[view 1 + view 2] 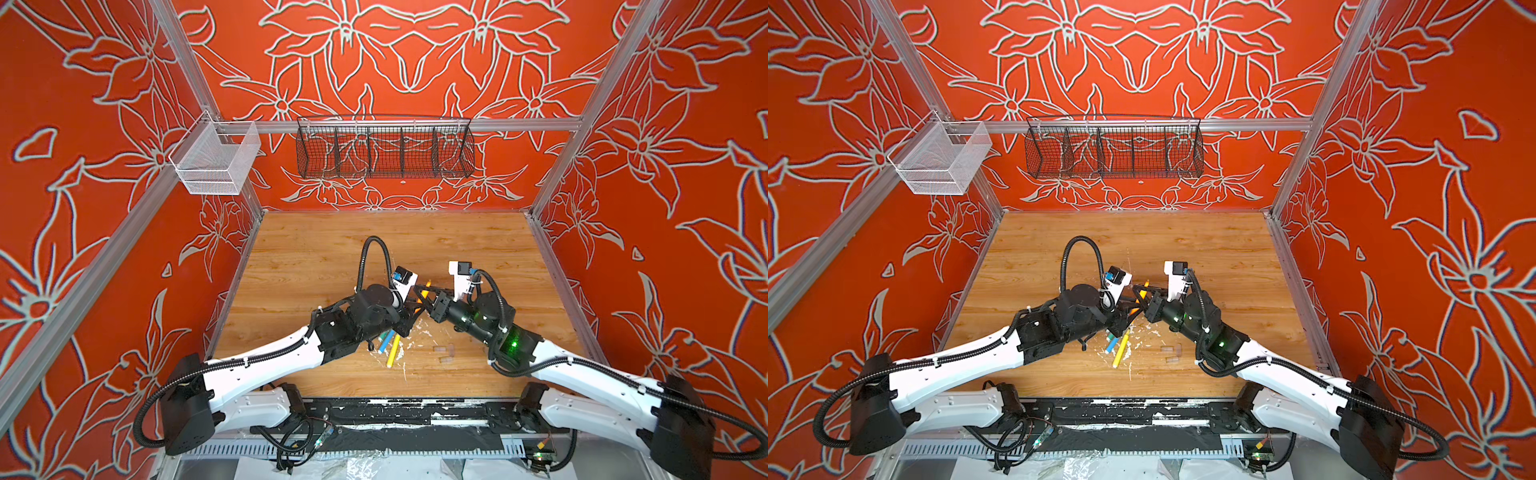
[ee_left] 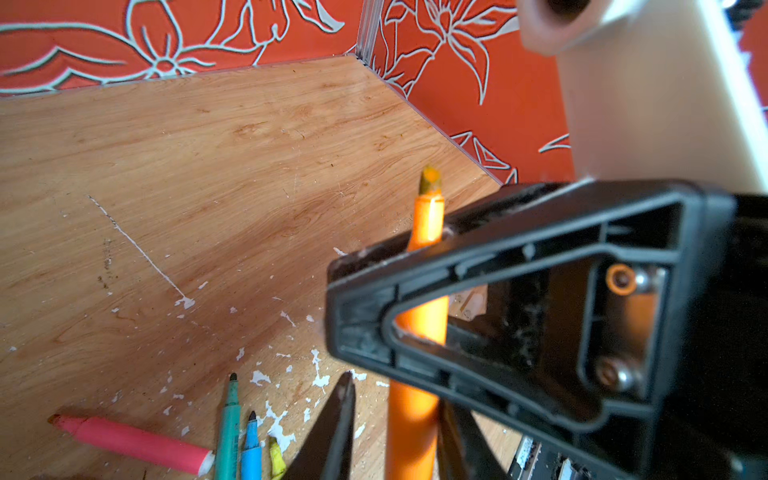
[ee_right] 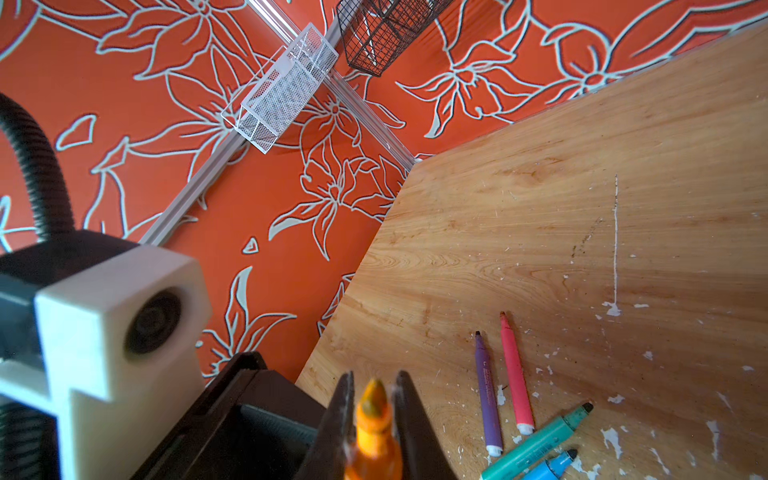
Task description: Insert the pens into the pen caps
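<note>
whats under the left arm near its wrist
Green pen, blue pen and yellow pen poke out from under it in both top views, other ends covered. Pink pen and purple pen are hidden from above, showing only in wrist views.
</note>
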